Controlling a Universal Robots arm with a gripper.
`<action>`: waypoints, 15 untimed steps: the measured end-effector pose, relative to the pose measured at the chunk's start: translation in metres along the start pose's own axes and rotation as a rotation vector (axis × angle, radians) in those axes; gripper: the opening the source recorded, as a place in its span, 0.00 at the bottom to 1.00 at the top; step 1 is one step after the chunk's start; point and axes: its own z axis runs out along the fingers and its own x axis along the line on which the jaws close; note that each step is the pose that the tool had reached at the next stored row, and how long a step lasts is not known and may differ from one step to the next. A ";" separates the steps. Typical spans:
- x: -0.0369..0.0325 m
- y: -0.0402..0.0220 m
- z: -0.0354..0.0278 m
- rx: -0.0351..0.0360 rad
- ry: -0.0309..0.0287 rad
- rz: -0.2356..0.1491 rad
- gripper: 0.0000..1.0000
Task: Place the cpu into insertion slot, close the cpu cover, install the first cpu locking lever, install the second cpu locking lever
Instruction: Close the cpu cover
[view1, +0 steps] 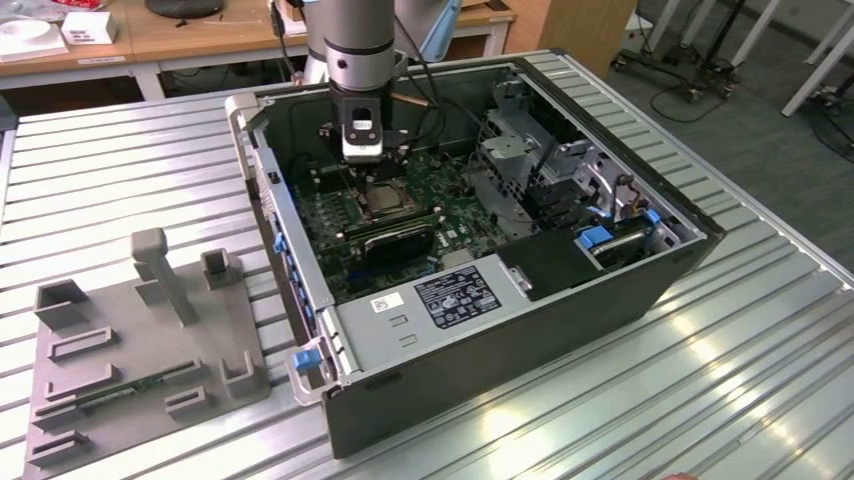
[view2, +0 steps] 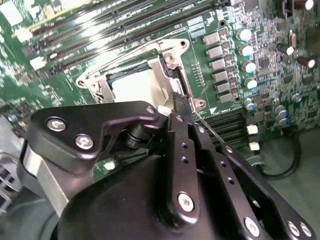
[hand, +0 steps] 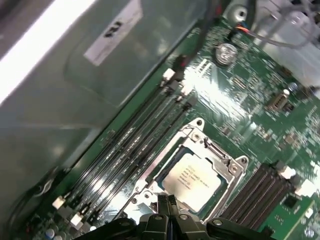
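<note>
Jaws pressed tight together, the gripper (view1: 368, 176) hangs inside the open computer case (view1: 534, 320), upper middle of the exterior view. First wrist view: the cpu (hand: 192, 180) sits flat in the insertion slot (hand: 171, 161), the cpu cover (hand: 226, 159) lying closed around it. Fingertips (view2: 179, 102) right at the socket's edge, a thin locking lever (view2: 210, 132) beside them in the second wrist view.

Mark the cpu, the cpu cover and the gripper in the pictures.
cpu (hand: 192, 181): first wrist view, middle of its silvery top.
cpu cover (hand: 231, 170): first wrist view, one side of the metal frame around the cpu.
gripper (hand: 167, 199): first wrist view, between its fingertips.
</note>
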 end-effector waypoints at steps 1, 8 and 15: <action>0.0000 0.0000 0.0001 -0.0006 0.0009 -0.019 0.11; 0.0000 0.0000 0.0008 -0.0038 0.0068 -0.146 0.11; 0.0000 0.0000 0.0008 -0.0044 0.0078 -0.168 0.11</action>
